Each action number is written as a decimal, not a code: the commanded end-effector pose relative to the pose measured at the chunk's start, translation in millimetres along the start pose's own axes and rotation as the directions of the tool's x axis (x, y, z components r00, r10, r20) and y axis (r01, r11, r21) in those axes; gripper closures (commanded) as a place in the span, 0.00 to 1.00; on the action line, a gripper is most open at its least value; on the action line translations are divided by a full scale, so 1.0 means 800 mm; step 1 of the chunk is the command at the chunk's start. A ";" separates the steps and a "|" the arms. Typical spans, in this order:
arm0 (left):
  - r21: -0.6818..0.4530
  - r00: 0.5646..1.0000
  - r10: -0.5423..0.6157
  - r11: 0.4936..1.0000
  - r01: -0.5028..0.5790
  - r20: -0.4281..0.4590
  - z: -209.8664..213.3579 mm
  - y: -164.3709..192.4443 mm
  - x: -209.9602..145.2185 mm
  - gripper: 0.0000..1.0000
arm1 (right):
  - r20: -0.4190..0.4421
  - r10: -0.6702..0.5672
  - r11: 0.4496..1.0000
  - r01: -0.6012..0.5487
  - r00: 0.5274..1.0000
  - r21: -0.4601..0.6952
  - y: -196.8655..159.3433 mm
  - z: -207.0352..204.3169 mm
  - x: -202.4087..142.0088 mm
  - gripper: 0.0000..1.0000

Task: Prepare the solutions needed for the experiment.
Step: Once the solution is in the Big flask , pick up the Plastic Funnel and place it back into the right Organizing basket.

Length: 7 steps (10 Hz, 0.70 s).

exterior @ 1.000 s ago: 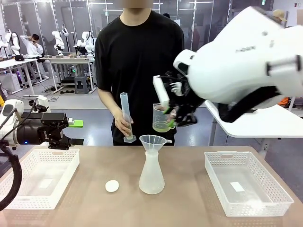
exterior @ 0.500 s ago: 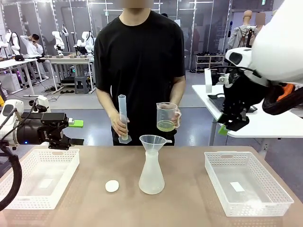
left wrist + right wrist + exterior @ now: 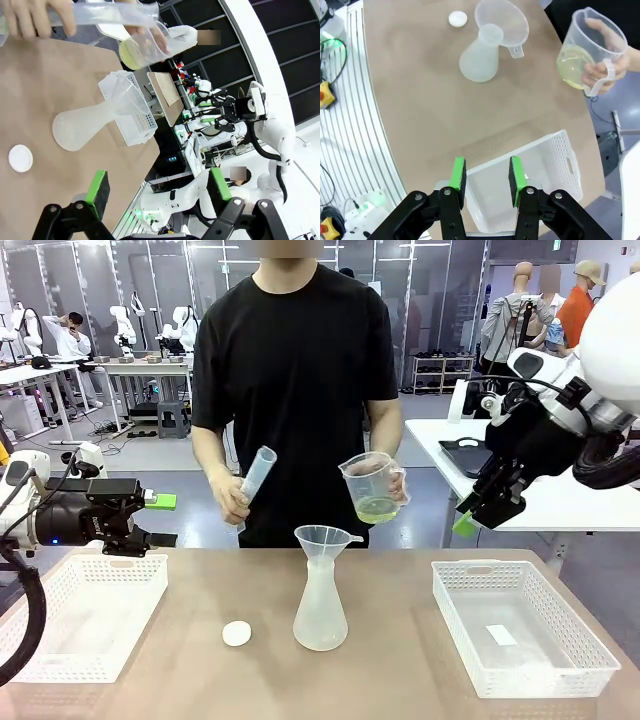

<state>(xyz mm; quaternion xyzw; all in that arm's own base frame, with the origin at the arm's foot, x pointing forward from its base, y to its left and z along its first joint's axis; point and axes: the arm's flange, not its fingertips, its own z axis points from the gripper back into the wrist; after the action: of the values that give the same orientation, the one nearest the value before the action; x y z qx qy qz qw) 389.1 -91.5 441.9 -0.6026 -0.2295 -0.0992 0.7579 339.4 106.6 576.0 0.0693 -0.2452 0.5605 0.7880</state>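
Front view: table [image 3: 400, 655] spans the frame; a person [image 3: 290, 370] in a black shirt stands at its far side

- Left basket [image 3: 45, 665], white, at the table's left end; right basket [image 3: 470, 570], white, at the right end; the two are well apart
- Left pincer [image 3: 160, 520] hovers over the far rim of the left basket, pointing toward the middle; jaws spread wide, nothing between them
- Right pincer [image 3: 487, 175] hangs in the air above the right basket; green pads parted with a clear gap, empty
- Flask [image 3: 320, 615], translucent white, upright mid-table between the baskets; funnel [image 3: 322, 538] seated in its neck
- Beaker [image 3: 372, 480], clear, held off the table in one hand [image 3: 397, 485], above and to the right of the funnel, slightly tipped
- Solution [image 3: 377, 508]: pale yellow-green liquid, a small amount, in the bottom of the beaker
- Measuring cylinder [image 3: 255, 480], clear, held tilted in the other hand [image 3: 235, 502]
- Cap [image 3: 236, 633], small white round, on the table near the flask, to its left
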 end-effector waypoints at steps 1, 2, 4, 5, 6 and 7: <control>-0.024 1.000 0.017 1.000 -0.016 0.022 -0.004 -0.002 0.001 0.00 | -0.028 0.008 1.000 -0.008 1.000 0.004 -0.006 0.002 0.006 0.55; -0.024 1.000 0.017 1.000 -0.016 0.022 -0.004 -0.002 0.001 0.00 | 0.000 0.000 1.000 0.000 1.000 0.000 0.000 0.000 0.000 0.55; -0.024 1.000 0.017 1.000 -0.016 0.022 -0.004 -0.002 0.001 0.00 | -0.011 -0.457 0.874 0.452 0.889 0.180 -0.024 -0.004 -0.040 0.55; -0.024 1.000 0.017 1.000 -0.016 0.022 -0.004 -0.002 0.001 0.00 | -0.021 -0.565 0.791 0.548 0.825 0.272 -0.030 -0.003 -0.072 0.55; -0.024 1.000 0.017 1.000 -0.016 0.022 -0.004 -0.002 0.001 0.00 | -0.033 -0.671 0.678 0.631 0.741 0.377 -0.034 -0.004 -0.101 0.55; -0.024 1.000 0.017 1.000 -0.016 0.022 -0.004 -0.002 0.001 0.00 | -0.011 -0.763 0.551 0.659 0.646 0.511 -0.039 -0.008 -0.117 0.55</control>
<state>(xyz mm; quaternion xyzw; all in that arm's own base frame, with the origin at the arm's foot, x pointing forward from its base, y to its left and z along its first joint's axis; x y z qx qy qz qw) 389.1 -91.6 441.9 -0.6026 -0.2294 -0.0993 0.7579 343.0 23.3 530.2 0.3089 -0.1224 0.3306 0.8833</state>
